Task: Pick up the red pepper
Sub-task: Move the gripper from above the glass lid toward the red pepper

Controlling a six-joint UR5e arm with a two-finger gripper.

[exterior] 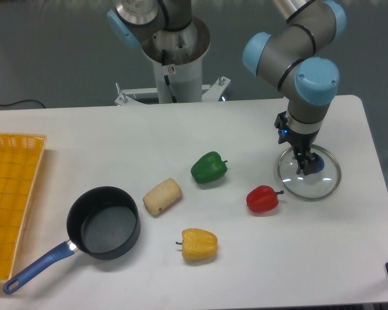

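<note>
The red pepper (262,199) lies on the white table, glossy and lobed, its short dark stem pointing right. My gripper (304,169) hangs to its upper right, over the glass lid (309,175), with its fingers above the lid's blue knob. The fingers are wide open and apart, and they do not grip the knob. A gap of table separates the gripper from the red pepper.
A green pepper (209,168) lies left of the red one, a yellow pepper (199,245) below-left. A bread roll (162,196) and a black saucepan (103,223) with blue handle sit further left. A yellow basket (13,200) lines the left edge.
</note>
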